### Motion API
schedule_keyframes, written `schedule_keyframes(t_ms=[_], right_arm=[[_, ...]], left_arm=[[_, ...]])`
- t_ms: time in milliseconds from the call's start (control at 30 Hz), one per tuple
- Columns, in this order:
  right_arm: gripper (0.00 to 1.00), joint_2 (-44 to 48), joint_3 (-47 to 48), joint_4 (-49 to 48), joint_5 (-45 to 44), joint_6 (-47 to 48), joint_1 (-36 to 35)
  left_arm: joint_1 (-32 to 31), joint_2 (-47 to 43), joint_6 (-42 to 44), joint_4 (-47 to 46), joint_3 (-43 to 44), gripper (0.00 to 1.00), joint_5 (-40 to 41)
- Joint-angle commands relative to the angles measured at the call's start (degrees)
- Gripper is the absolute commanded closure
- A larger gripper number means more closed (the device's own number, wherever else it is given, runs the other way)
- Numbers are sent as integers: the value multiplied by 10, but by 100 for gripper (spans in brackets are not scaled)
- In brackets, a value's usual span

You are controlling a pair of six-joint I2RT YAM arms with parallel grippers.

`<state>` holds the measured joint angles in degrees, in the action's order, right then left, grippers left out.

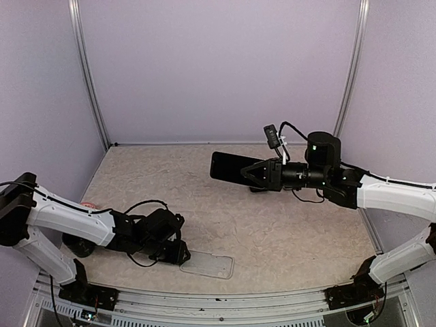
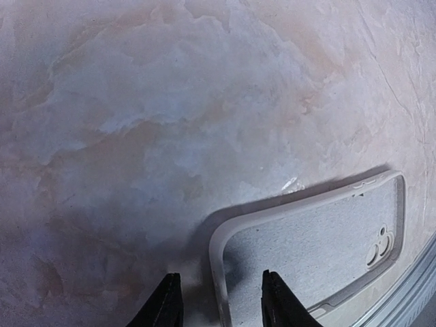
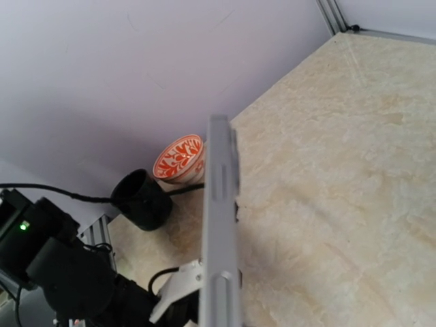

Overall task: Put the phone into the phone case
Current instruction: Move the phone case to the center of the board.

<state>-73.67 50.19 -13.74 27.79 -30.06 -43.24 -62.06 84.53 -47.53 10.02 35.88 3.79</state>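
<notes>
There was one phone (image 1: pixel 228 167), in the upper middle of the top view, and one phone case (image 1: pixel 208 265), at the lower middle. One bowl (image 3: pixel 179 158) with a red pattern showed left of centre in the right wrist view. There were two tools, the left tool (image 1: pixel 178 253) and the right tool (image 1: pixel 248 172), and one table (image 1: pixel 272 231).

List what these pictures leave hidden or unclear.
Left wrist: the phone case runs off the bottom edge; whether the left gripper touches its rim is unclear.
Right wrist: the phone shows edge-on, so both faces are unseen.
Top: the left gripper's body covers its tips; the phone in the right gripper is too small to tell screen from back.
</notes>
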Motion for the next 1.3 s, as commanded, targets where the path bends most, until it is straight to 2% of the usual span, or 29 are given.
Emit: schedule_keyframes(t_ms=[0, 133, 367, 667, 867, 1067, 1267], right_arm=[[100, 26, 5, -26, -5, 11, 10], [100, 27, 1, -28, -4, 12, 13], [100, 31, -1, -27, -3, 15, 13], [100, 41, -4, -23, -5, 18, 13], [100, 41, -10, -23, 0, 8, 13], [100, 35, -23, -35, 9, -14, 13], [100, 27, -37, -42, 2, -35, 14]], left_arm=[[-11, 17, 2, 9, 19, 62, 3], [-20, 32, 6, 25, 35, 67, 10], [-23, 49, 2, 37, 42, 84, 19], [-21, 62, -8, 51, 60, 99, 47], [5, 65, -20, 29, 66, 100, 41], [59, 54, -24, -13, 71, 100, 26], [115, 77, 6, -22, 112, 100, 9]])
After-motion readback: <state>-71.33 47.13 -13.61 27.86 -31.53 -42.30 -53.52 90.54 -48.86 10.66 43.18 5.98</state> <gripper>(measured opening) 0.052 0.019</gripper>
